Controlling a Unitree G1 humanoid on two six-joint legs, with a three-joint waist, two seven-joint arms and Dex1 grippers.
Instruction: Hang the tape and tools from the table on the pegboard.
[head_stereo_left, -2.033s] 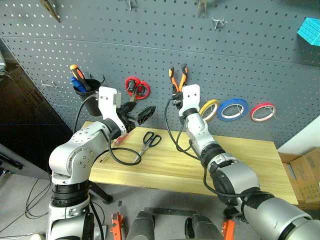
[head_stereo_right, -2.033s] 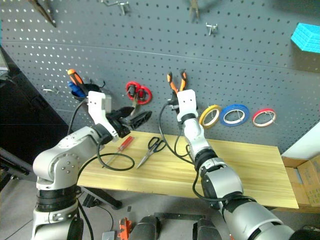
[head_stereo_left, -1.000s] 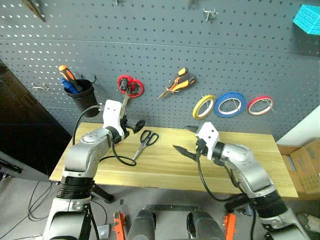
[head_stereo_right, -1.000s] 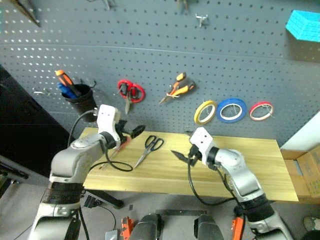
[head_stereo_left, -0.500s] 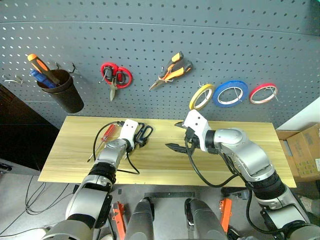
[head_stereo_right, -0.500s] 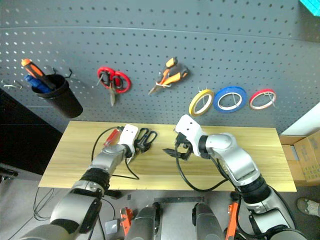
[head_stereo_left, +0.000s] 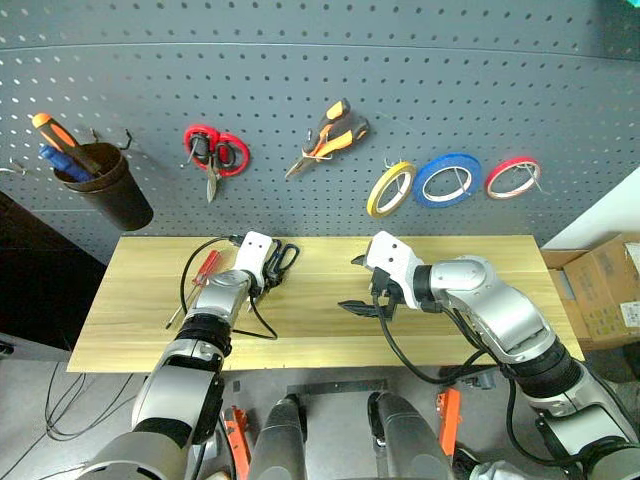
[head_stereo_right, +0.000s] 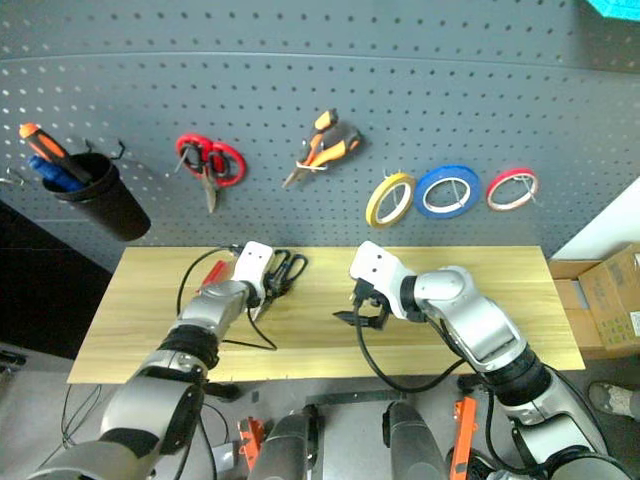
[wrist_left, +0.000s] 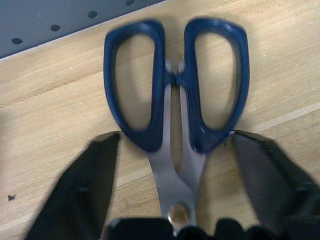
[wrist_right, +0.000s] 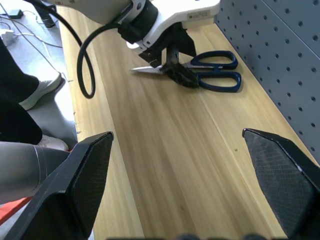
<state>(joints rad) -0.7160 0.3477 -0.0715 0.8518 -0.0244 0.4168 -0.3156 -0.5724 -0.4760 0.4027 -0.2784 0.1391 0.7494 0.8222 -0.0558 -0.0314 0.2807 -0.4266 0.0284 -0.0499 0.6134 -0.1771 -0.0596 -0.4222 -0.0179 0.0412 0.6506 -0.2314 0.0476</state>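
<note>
The dark blue-handled scissors (wrist_left: 172, 100) lie closed on the light wooden table (head_stereo_left: 130, 310), near its back edge. My left gripper (head_stereo_left: 270, 268) is down on them, and its fingers (wrist_left: 85, 185) press against the outer sides of both handles. Over the table's middle hovers my right gripper (head_stereo_left: 352, 283), open with nothing between its fingers (wrist_right: 75, 190). On the dark grey pegboard (head_stereo_left: 450, 80) hang the orange-and-black pliers (head_stereo_left: 328, 125) and the yellow tape (head_stereo_left: 390, 188).
Red-handled scissors (head_stereo_left: 210, 152), a blue roll (head_stereo_left: 447, 180) and a red roll (head_stereo_left: 512, 177) also hang on the board. A black cup (head_stereo_left: 105, 185) holds screwdrivers at the left. A red screwdriver (head_stereo_left: 203, 268) lies left of the scissors. Cardboard boxes (head_stereo_left: 600, 290) stand at the right.
My left hand came down onto the scissors and its fingers closed in on the handles. My right arm withdrew from the pegboard, leaving the pliers hanging, and now hovers open.
</note>
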